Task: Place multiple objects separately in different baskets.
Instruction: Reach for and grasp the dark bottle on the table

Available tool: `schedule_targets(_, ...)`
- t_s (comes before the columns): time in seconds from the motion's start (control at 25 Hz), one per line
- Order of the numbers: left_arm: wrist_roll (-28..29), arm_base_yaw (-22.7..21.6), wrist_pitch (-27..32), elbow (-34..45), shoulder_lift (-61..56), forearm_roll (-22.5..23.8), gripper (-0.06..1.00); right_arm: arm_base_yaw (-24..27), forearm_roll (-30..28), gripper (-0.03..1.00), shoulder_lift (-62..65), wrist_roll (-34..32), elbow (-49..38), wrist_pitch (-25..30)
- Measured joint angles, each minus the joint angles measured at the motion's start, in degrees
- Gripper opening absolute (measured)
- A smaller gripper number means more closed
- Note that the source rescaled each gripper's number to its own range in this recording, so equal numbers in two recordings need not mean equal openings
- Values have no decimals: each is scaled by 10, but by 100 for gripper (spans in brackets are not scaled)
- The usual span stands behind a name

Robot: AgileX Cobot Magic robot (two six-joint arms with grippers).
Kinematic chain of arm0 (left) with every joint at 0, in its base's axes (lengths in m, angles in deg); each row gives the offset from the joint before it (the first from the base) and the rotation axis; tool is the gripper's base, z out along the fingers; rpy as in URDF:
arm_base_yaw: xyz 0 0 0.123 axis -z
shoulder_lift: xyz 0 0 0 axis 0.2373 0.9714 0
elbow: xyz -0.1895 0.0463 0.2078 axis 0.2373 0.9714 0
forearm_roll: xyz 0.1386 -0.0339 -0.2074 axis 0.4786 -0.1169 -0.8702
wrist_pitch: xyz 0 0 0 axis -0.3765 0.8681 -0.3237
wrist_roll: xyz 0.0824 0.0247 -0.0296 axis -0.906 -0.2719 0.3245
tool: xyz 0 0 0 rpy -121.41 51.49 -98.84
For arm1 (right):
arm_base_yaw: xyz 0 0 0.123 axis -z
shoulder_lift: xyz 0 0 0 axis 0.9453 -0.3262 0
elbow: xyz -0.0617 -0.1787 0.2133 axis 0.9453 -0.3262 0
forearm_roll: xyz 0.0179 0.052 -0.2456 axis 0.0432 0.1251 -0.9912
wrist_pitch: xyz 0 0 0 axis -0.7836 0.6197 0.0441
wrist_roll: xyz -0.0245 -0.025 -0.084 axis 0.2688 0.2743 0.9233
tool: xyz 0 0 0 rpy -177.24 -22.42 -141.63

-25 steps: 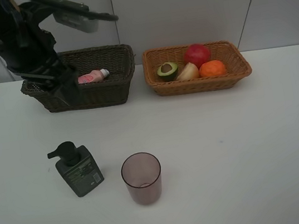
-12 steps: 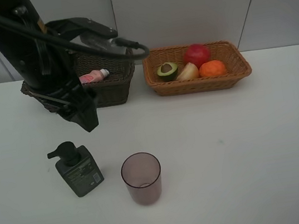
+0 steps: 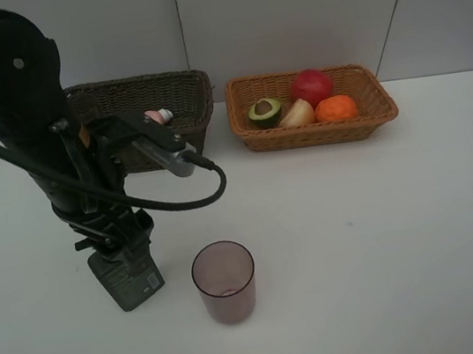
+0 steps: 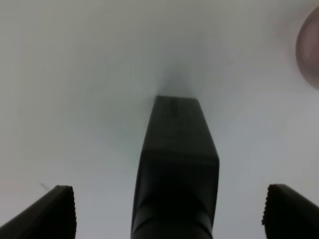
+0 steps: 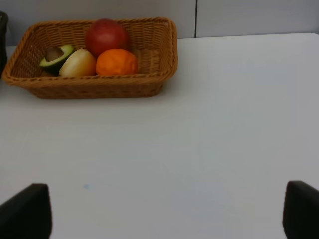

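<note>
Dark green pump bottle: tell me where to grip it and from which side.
Grip the dark green pump bottle on its flat-sided body below the pump head, coming down from above. It stands upright, and the open left gripper is centred over it, so its jaws could probably close on opposite flat faces.

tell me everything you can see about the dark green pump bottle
The dark green pump bottle is a squarish, flat-sided dispenser, plastic by its look, with a label of pale print on its front. It stands upright on the white table, on the left near the front edge, with the translucent cup beside it but apart. In the high view the left arm covers its pump head. The left pincer hangs open over it, a finger off to each side, neither touching it.
</note>
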Motion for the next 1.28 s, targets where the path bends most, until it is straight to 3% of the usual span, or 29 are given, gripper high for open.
schedule_targets(0.28,-2,0,-82,62,11,-4,100,0,0,93,0,0,0,0)
schedule_targets(1.28,-4,0,-97,64,38,-17,100,0,0,93,0,0,0,0)
